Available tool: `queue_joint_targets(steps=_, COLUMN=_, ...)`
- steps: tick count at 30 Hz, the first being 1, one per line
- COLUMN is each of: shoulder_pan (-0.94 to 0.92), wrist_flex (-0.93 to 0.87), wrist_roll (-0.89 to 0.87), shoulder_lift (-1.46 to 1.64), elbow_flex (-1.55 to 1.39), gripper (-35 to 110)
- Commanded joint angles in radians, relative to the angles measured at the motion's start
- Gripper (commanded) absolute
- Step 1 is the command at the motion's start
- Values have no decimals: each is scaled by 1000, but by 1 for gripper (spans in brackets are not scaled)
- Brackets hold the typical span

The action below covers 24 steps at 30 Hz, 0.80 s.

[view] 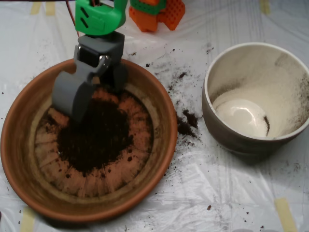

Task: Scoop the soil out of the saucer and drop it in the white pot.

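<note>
The terracotta saucer (14, 145) fills the left half of the overhead view. A dark heap of soil (99, 140) lies on its base, slightly toward the far side. My grey scoop (99, 104) hangs from the green arm over the far edge of the heap. It is open: the large pale-grey shell is on the left, the darker shell on the right, and soil shows between them. The shell tips are above the soil. The white pot (260, 67) stands to the right, apart from the saucer, with a few dark grains on its inner wall.
Spilled soil clumps (186, 123) lie on the white plastic sheet between saucer and pot, with finer crumbs scattered further back. Orange plastic parts (157, 12) sit at the top edge. Yellow tape strips (285, 212) hold the sheet down.
</note>
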State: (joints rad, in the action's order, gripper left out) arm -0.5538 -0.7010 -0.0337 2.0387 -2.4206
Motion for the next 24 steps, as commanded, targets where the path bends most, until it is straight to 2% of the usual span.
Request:
queue_joint_targets(steps=1, shoulder_pan=-25, wrist_flex=40, wrist_roll=8, shoulder_lift=-77, elbow_flex=137, gripper=44)
queue_joint_targets(steps=9, shoulder_pan=-44, wrist_flex=80, wrist_roll=32, shoulder_lift=-341, elbow_flex=307, gripper=42)
queue_joint_targets(steps=15, shoulder_pan=-37, wrist_flex=66, wrist_roll=38, shoulder_lift=-382, elbow_flex=345, gripper=42)
queue_joint_targets(steps=24, shoulder_pan=-26, wrist_flex=-34, wrist_roll=80, shoulder_lift=-489, elbow_flex=463, gripper=38)
